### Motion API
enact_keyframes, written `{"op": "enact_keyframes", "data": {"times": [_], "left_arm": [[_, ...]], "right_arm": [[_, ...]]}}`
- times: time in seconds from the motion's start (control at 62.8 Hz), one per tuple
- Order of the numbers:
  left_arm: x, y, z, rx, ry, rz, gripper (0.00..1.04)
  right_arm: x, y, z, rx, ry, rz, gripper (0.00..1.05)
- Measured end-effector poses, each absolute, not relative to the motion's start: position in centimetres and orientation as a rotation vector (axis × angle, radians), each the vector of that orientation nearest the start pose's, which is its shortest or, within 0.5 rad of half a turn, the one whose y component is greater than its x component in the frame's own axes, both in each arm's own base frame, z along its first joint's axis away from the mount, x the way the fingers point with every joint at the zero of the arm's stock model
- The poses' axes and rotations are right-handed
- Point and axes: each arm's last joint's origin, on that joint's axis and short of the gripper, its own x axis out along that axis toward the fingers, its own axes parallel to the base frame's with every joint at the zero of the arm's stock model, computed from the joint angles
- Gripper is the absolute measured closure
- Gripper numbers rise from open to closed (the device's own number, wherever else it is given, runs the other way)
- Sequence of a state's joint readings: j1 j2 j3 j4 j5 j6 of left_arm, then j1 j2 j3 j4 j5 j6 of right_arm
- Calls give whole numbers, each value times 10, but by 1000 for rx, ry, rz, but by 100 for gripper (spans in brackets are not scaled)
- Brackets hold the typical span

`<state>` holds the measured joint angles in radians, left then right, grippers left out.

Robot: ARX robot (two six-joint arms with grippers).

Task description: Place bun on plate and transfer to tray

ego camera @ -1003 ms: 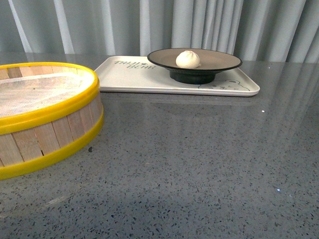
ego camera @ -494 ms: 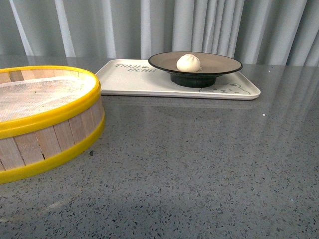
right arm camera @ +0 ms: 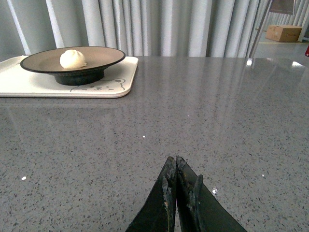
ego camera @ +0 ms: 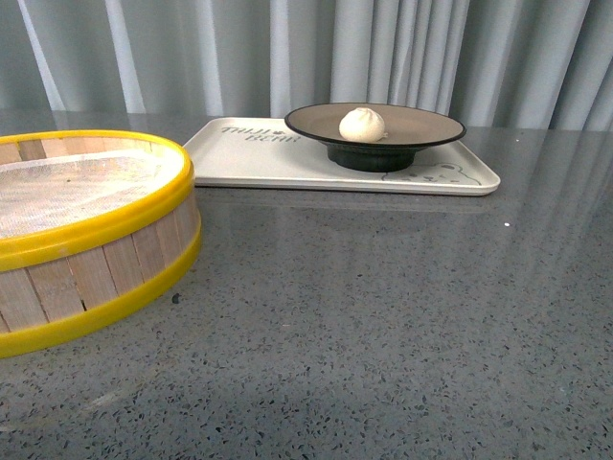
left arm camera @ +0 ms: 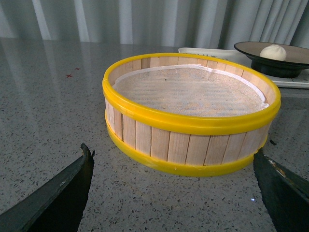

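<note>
Bun (ego camera: 362, 124) on plate (ego camera: 421, 122) on tray (ego camera: 249, 155)

The left gripper (left arm camera: 176, 193) hangs low over the table, jaws spread wide and empty. The right gripper (right arm camera: 175, 169) sits low too, fingertips pressed together, holding nothing.

We see a grey speckled stone table (ego camera: 383, 316) with a glossy top. Directly on it rest the cream tray (ego camera: 259, 158), toward the far side, and near our left a yellow-rimmed wooden steamer basket (ego camera: 86, 240), apart from the tray.
</note>
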<state>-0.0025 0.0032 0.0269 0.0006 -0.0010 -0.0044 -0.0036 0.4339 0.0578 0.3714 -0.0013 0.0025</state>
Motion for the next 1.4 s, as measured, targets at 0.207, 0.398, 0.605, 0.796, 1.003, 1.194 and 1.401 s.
{"op": "enact_keyframes", "data": {"times": [0.207, 0.398, 0.605, 0.796, 1.003, 1.194, 1.401], "left_arm": [[96, 0, 173, -4, -25, -2, 7], [96, 0, 173, -4, -25, -2, 7], [96, 0, 173, -4, -25, -2, 7], [96, 0, 173, -4, -25, -2, 7], [96, 0, 172, -4, -24, -2, 7], [96, 0, 172, -4, -24, -2, 7], [96, 0, 173, -4, -25, -2, 7]], "right_arm": [[121, 0, 175, 2, 4, -3, 103], [116, 0, 168, 2, -5, -2, 103], [112, 0, 168, 2, -9, -2, 103], [109, 0, 168, 2, -9, -2, 103], [99, 0, 164, 2, 20, -2, 103], [98, 0, 165, 2, -2, -2, 103], [98, 0, 165, 1, -2, -2, 82]]}}
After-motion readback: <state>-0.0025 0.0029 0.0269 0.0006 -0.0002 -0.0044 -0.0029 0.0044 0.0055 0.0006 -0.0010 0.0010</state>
